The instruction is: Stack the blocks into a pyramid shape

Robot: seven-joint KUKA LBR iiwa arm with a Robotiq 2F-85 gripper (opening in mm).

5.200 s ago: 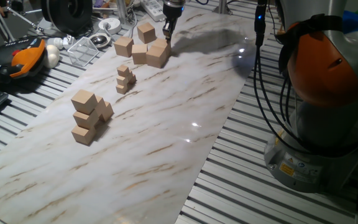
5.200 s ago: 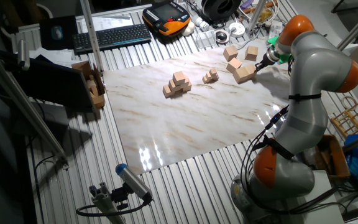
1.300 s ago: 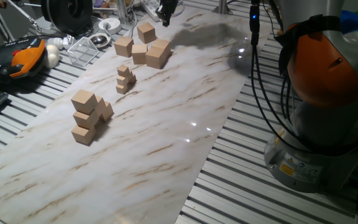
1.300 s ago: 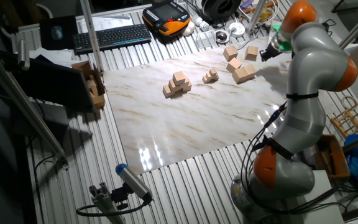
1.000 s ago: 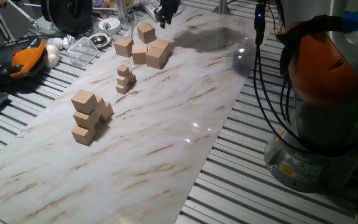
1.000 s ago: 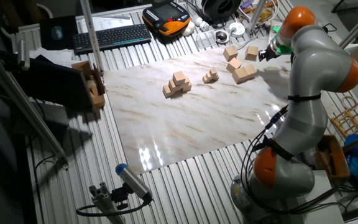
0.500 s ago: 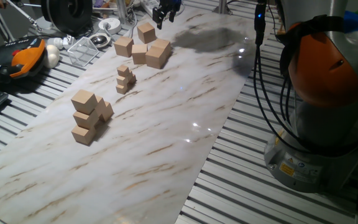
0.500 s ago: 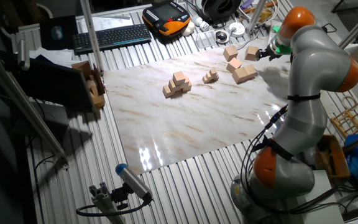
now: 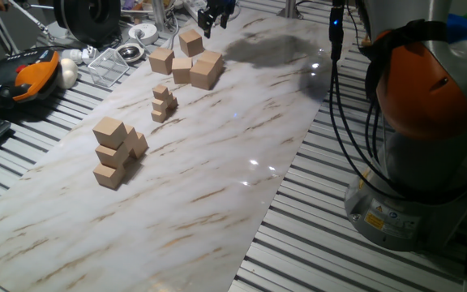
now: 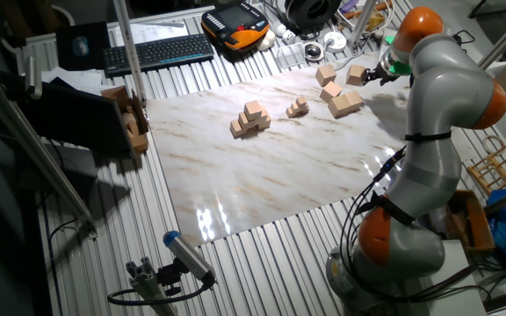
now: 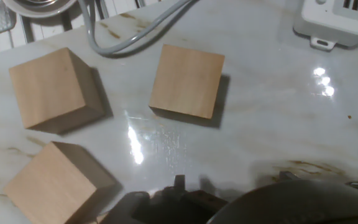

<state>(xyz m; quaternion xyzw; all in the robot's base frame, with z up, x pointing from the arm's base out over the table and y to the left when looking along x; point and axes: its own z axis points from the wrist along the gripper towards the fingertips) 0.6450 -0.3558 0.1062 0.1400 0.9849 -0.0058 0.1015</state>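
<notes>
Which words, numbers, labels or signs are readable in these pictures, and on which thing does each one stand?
No text can be read.
Yellow label on the robot base: print too small to read.
Keyboard: key legends too small to read.
Blocks: plain wood, no marks.
White power strip: no legible print.

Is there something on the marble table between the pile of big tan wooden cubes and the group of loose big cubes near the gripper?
Yes. In both fixed views a small heap of much smaller tan cubes lies between the stacked big tan wooden cubes and the loose big cubes.
</notes>
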